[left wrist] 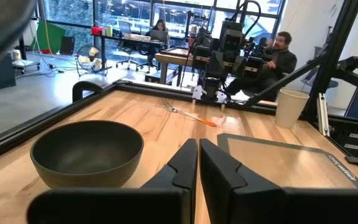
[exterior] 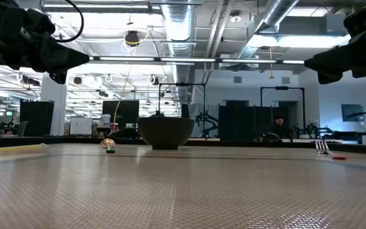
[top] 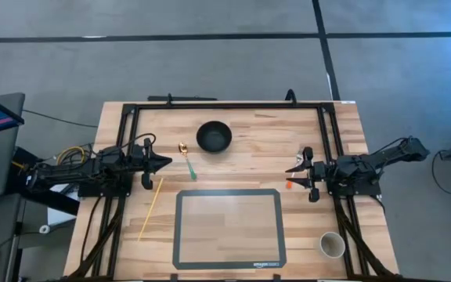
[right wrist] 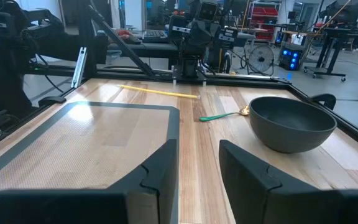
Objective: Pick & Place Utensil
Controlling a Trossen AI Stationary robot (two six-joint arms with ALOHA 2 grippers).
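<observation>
A spoon with a gold bowl and green handle [top: 186, 162] [right wrist: 222, 115] lies flat on the wood between my left gripper and the black bowl [top: 214, 136] [left wrist: 87, 152]. A fork with an orange handle [top: 290, 185] [left wrist: 190, 114] lies flat on the table beside my right gripper. A yellow chopstick [top: 151, 207] [right wrist: 157, 92] lies left of the mat. My left gripper [top: 167, 163] [left wrist: 199, 158] hovers level at the table's left, shut and holding nothing. My right gripper [top: 290, 167] [right wrist: 197, 165] hovers level at the right, open and holding nothing.
A grey-framed mat [top: 229, 227] covers the near middle of the table. A paper cup [top: 333, 245] [left wrist: 291, 107] stands at the near right corner. A black frame rail [top: 225, 105] runs around the table's edges. A person sits in the room beyond.
</observation>
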